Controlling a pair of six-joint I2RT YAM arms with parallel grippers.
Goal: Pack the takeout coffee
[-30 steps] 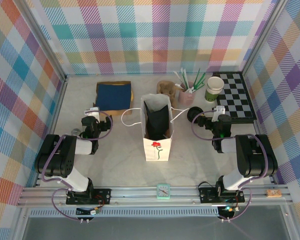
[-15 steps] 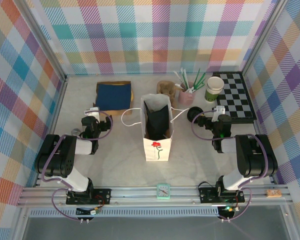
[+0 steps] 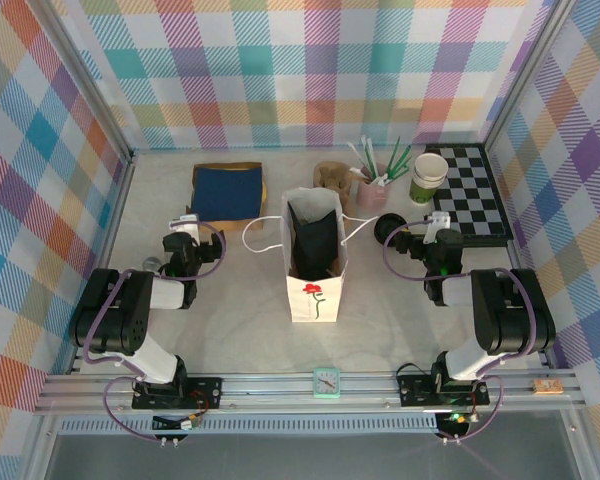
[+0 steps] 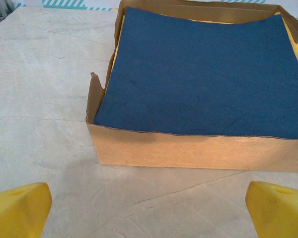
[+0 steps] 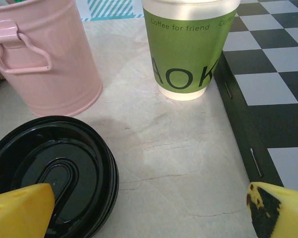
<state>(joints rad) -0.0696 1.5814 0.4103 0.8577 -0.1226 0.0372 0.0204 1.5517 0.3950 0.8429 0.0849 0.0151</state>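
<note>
White flower-printed bag [image 3: 316, 262] stands open-topped between the two arms. Left gripper [image 4: 149, 210] is spread wide and empty, with the cardboard box [image 4: 188, 148] of blue sheet just ahead. Right gripper [image 5: 149, 213] is likewise wide and empty (yellow tips only). Black cup lid sits by its left fingertip; lidless cup [image 5: 188, 54] is ahead.

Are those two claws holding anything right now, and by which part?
Nothing is held. The left gripper and the right gripper both stand open, with no object clamped between their fingers.
</note>
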